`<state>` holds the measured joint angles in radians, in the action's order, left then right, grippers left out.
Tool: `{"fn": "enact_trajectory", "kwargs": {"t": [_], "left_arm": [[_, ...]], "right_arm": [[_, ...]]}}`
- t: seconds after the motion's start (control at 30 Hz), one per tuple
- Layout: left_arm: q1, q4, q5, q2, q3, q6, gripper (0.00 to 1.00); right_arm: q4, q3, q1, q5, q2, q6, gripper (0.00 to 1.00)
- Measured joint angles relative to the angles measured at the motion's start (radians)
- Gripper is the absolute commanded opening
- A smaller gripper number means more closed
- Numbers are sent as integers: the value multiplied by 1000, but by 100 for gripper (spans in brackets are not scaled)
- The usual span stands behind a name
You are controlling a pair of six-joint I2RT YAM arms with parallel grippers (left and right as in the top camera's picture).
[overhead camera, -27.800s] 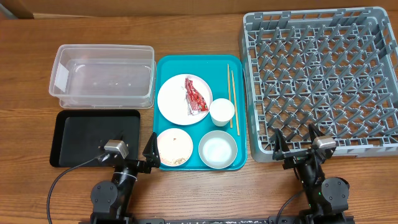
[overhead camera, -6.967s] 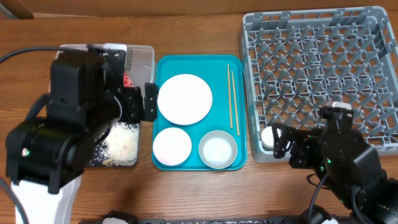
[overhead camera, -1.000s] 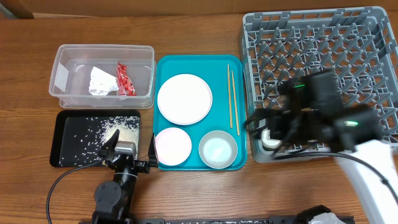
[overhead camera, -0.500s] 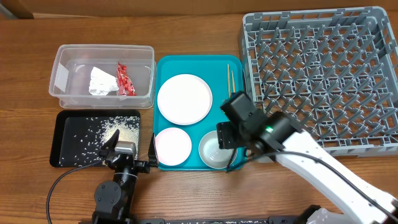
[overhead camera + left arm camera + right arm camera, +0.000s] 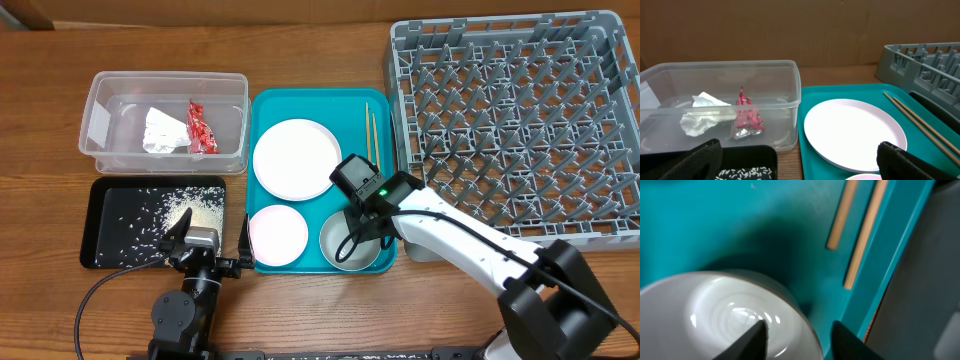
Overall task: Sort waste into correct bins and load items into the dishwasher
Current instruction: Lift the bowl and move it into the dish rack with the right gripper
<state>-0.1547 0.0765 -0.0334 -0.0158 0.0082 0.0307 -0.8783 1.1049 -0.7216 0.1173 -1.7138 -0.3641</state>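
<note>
My right gripper [image 5: 362, 228] hangs low over the whitish bowl [image 5: 338, 250] at the teal tray's front right. In the right wrist view its jaws [image 5: 799, 330] straddle the bowl's [image 5: 730, 315] right rim, one finger inside and one outside, with a gap still showing, so it is open. The two chopsticks [image 5: 371, 150] [image 5: 865, 235] lie just behind. The white plate [image 5: 297, 158] [image 5: 855, 132] and pink bowl [image 5: 278, 233] share the tray. My left gripper [image 5: 212, 235] [image 5: 800, 155] rests open at the table's front. The grey dish rack [image 5: 520, 110] stands at the right.
The clear tub [image 5: 170, 75] at back left holds the red wrapper [image 5: 202, 127] [image 5: 746, 117] and the white paper scrap [image 5: 160, 130] [image 5: 702, 117]. The black tray [image 5: 110, 245] in front of it carries rice grains [image 5: 195, 210]. The teal tray [image 5: 262, 100] fills the middle.
My right arm swung left from the rack's front edge to the teal tray and came down over the whitish bowl, its jaws narrowing. The left arm has not moved.
</note>
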Motion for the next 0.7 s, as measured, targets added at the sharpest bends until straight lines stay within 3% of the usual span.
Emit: {"fn": "enact_trajectory", "kwargs": {"t": [0.33,0.7], "left_arm": [[0,0,0,0,0,0,100],[0,0,0,0,0,0,100]], "right_arm": [[-56,-15,0,3,-19,6,4],[-136,117,0,27,229,-1,4]]}}
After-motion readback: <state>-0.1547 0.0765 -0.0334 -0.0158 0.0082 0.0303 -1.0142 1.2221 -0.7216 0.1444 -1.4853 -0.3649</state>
